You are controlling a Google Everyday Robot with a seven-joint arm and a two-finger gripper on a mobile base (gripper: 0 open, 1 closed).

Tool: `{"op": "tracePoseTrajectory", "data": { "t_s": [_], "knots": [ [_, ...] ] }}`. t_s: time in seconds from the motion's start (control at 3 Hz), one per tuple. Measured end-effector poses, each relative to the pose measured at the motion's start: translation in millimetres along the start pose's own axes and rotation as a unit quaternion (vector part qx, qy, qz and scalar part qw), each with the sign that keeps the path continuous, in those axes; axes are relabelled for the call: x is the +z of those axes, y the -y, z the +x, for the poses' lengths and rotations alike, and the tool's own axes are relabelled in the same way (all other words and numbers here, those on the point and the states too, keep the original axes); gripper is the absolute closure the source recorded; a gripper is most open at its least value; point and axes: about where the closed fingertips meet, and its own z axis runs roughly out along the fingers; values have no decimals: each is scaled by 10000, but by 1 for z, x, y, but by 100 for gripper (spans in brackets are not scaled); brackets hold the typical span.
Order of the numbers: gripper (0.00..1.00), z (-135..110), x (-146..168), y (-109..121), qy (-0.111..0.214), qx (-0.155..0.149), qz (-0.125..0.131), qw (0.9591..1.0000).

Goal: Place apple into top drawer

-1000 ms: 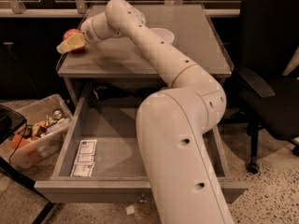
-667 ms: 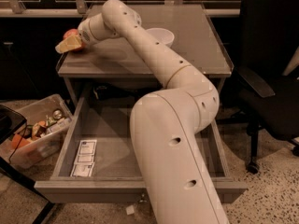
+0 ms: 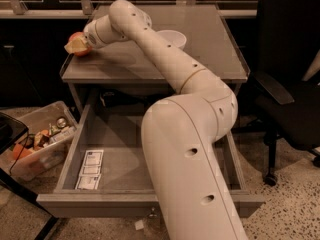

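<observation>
The apple (image 3: 76,38) is a small reddish fruit held in my gripper (image 3: 76,45) at the left edge of the grey table top (image 3: 210,49), a little above it. The yellowish fingers (image 3: 77,46) close around the apple's lower side. The top drawer (image 3: 120,159) is pulled open below the table, grey and shallow, with white labelled packets (image 3: 90,169) at its front left corner and a small knob (image 3: 152,214) on its front. My arm reaches across the drawer and hides much of its right half.
A white bowl (image 3: 171,37) stands on the table behind my arm. A clear plastic bin (image 3: 37,144) of mixed items sits on the floor at the left. A black office chair (image 3: 290,94) stands at the right. A dark object (image 3: 10,129) is at the left edge.
The gripper has closed on the apple at the table's left edge. My arm's near segment has shifted left.
</observation>
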Motion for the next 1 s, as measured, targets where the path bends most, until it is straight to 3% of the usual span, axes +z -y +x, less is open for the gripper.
{"op": "tracePoseTrajectory", "data": {
  "t_s": [0.33, 0.67, 1.0],
  "knots": [
    [89, -6, -39, 8, 166, 1, 305, 9994],
    [100, -25, -107, 6, 525, -114, 720, 9960],
    [100, -21, -170, -21, 695, -193, 810, 9941]
  ]
}}
